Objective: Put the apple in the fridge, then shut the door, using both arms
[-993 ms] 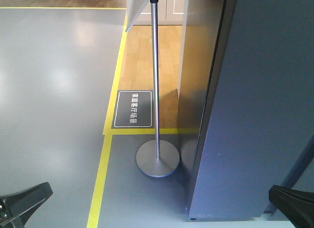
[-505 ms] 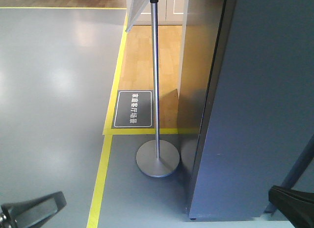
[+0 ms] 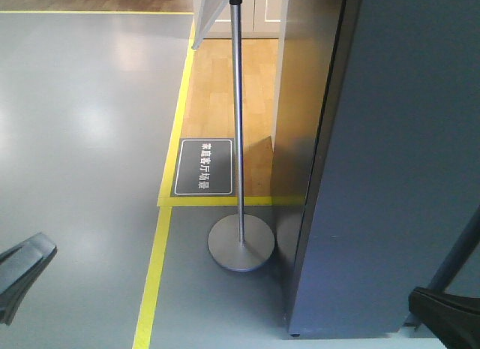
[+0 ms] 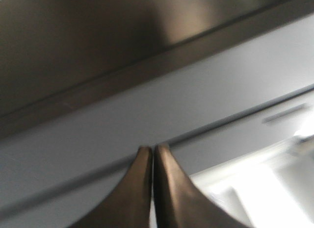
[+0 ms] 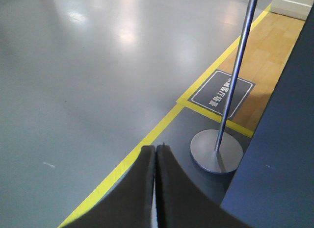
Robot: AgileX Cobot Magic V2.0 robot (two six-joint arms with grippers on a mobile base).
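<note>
The apple is not in any view. The fridge [image 3: 397,161] shows as a tall dark grey wall filling the right of the front view, and it also shows at the right edge of the right wrist view [image 5: 279,159]. I cannot tell which part of it is the door. My left gripper [image 4: 152,149] is shut and empty, and points at blurred grey and white bands. It shows at the lower left of the front view [image 3: 30,257]. My right gripper [image 5: 156,148] is shut and empty above the floor, in front of the fridge wall. It sits at the lower right of the front view [image 3: 435,308].
A sign stand with a metal pole [image 3: 238,116] and round base [image 3: 241,244] stands just left of the fridge. Yellow floor tape [image 3: 154,266] and a dark floor sign [image 3: 203,166] lie beside it. Wooden flooring lies behind.
In the front view my left gripper has turned and moved up and to the left edge. My right gripper has barely moved. Nothing else moved.
</note>
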